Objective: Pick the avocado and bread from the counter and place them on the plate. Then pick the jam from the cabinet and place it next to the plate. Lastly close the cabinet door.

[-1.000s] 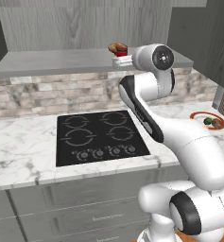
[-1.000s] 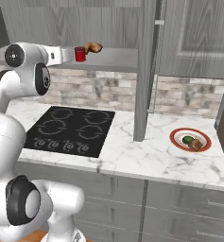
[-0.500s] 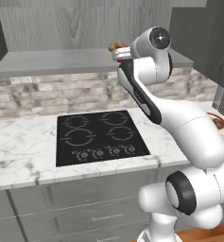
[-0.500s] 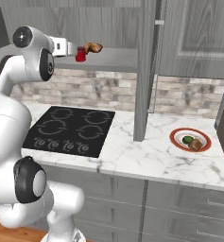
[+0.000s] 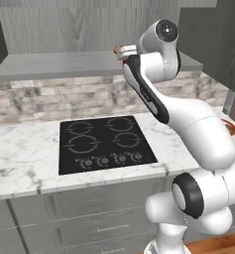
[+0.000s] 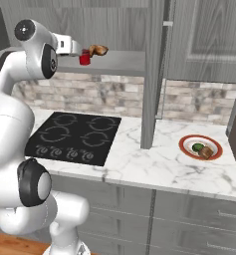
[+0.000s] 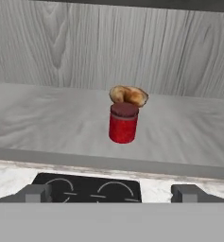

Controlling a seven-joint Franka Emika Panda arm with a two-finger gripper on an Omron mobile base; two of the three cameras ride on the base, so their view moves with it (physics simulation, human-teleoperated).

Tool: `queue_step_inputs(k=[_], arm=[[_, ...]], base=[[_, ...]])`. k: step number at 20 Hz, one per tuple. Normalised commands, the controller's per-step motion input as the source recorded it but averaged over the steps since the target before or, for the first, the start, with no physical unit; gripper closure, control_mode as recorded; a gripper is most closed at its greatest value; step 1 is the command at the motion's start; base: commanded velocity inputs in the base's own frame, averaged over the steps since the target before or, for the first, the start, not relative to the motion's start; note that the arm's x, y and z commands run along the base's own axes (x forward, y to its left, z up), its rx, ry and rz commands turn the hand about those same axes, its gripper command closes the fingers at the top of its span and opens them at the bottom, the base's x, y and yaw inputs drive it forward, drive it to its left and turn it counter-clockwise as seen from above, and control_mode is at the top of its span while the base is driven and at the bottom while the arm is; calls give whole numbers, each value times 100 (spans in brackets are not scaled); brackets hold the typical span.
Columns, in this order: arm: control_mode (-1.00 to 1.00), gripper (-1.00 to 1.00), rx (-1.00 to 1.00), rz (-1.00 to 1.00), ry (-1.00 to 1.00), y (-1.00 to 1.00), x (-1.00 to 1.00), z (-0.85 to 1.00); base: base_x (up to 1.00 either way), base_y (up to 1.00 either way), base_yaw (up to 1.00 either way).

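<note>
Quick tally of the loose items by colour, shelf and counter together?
Red: 2, the jam jar and the red-rimmed plate
Golden brown: 1, the pastry behind the jar
Dark green: 1, the avocado on the plate
Brown: 1, the bread on the plate
Total: 5

left base view: behind the arm on its left, high, looking forward and down across the cooktop (image 5: 105,144) toward the cabinet (image 5: 89,64) shelf. right base view: same from the right, wider, also catches the plate (image 6: 200,147) and the open cabinet door (image 6: 152,74). both share cooktop, counter (image 6: 154,167), shelf. hand view: close, above the shelf and tilted down onto it, facing the cabinet's back wall, jam (image 7: 123,123) centred, cooktop edge at the bottom.
</note>
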Motion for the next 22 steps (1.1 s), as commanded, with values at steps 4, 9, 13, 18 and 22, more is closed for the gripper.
queue_step_inputs(k=[4,9,13,18,22], arm=[[-100,-100,0,0,0,-11,6,-2],[-100,-100,0,0,0,-13,19,-3],[-100,-100,0,0,0,-9,28,-3],[-100,-100,0,0,0,-1,35,0],[-100,-100,0,0,0,0,30,0]], base=[[0,0,0],[0,0,0],[0,0,0],[0,0,0],[0,0,0]])
